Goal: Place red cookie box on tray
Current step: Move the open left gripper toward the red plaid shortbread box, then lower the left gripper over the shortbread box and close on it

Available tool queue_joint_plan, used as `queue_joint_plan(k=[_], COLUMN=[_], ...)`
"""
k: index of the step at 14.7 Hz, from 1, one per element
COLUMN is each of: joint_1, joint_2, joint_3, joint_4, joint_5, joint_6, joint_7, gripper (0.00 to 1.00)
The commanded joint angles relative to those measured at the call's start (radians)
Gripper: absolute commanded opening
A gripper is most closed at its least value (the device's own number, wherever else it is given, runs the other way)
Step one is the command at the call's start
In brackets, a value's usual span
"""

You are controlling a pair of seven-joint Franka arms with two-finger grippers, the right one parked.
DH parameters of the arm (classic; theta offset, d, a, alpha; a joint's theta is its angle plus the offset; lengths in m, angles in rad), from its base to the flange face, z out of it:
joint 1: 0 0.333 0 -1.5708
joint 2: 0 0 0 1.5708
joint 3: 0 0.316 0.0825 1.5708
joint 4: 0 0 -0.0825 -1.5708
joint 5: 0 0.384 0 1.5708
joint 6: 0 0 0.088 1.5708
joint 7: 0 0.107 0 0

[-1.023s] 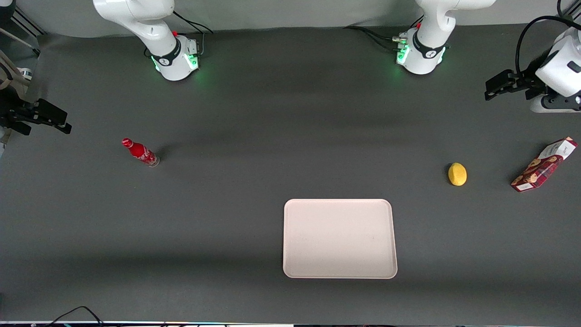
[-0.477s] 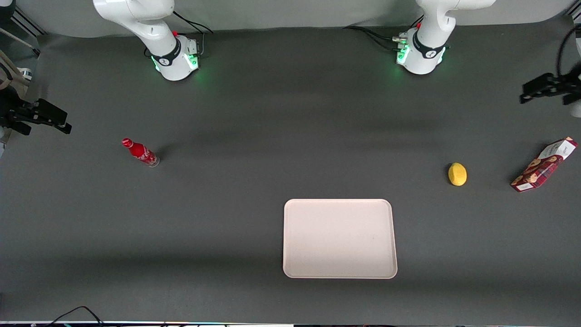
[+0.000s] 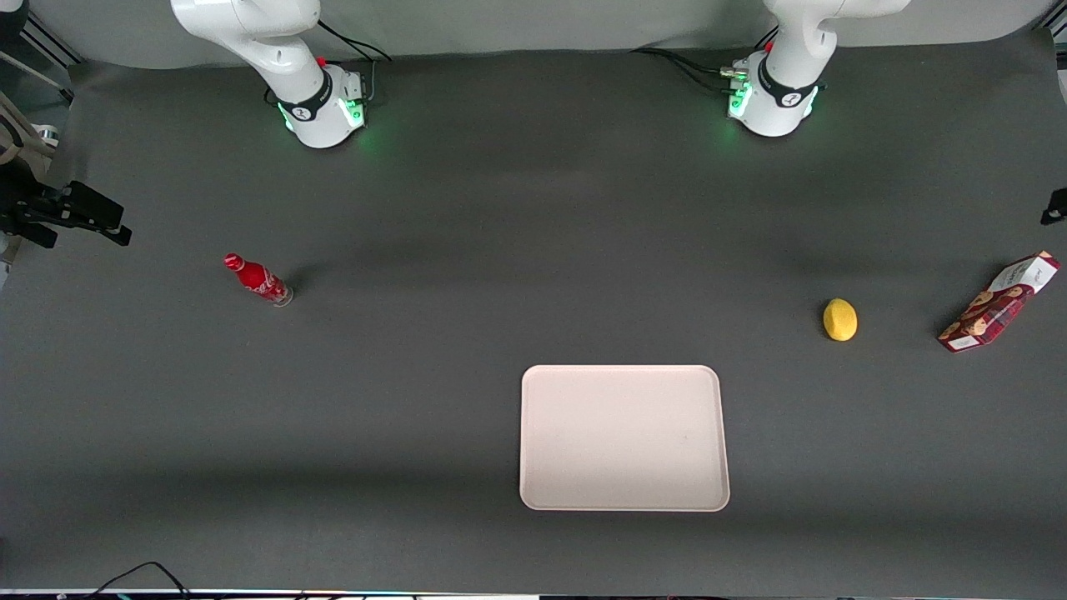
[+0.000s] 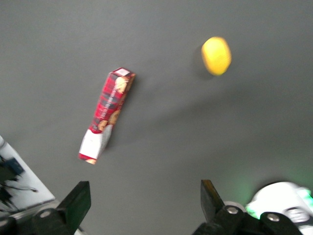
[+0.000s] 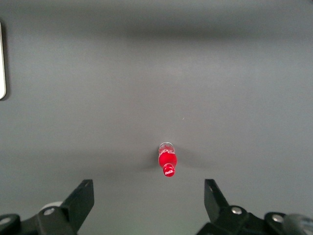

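- The small red bottle (image 3: 257,280) stands on the dark surface (image 3: 467,250), well apart from the tray (image 3: 625,437), toward the parked arm's end. It is somewhat farther from the front camera than the tray and is not part of this task.
- The tray lies flat, nearer to the front camera than every other thing. The box is not yet on it, so I judge the task to be at its very start.
- A yellow lemon (image 3: 839,320) lies near the tray, toward the working arm's end and a little farther from the front camera. It sits between the tray and the box, apart from both.
- The red cookie box (image 3: 999,302) lies well apart from the tray, close to the working arm's end of the surface. Its long axis is slanted: the end with the big white label points away from the tray, and the other end points toward it.
- The gripper (image 4: 144,185) hangs high above the surface, farther from the tray than the box is. Its fingers are spread wide and hold nothing.
- In the left wrist view the box lies out ahead of the gripper, off its centre line. Its long axis runs nearly across the line joining the two fingers — so I judge the fingers could close on the narrow width after only a small turn. The gripper must first travel over the box and descend.
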Motion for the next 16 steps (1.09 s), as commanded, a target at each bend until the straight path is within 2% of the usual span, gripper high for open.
queue_joint_plan(k=[1, 3, 8, 10, 12, 13, 14, 16], joint_1=[0.014, 0.037, 0.064, 0.072, 0.074, 0.074, 0.072, 0.071], joint_2=[0.205, 0.302, 0.498, 0.537, 0.543, 0.542, 0.543, 0.539], joint_3=[0.085, 0.111, 0.171, 0.178, 0.177, 0.178, 0.178, 0.178], joint_4=[0.024, 0.006, -0.059, -0.094, -0.155, -0.177, -0.177, -0.174], joint_5=[-0.039, -0.107, -0.351, -0.402, -0.419, -0.427, -0.433, -0.433], joint_6=[0.132, 0.245, 0.469, 0.544, 0.612, 0.632, 0.622, 0.603], joint_7=[0.248, 0.374, 0.687, 0.764, 0.793, 0.792, 0.787, 0.772], gripper=[1.0, 1.0, 1.0, 1.0, 1.0, 0.37, 0.0, 0.0])
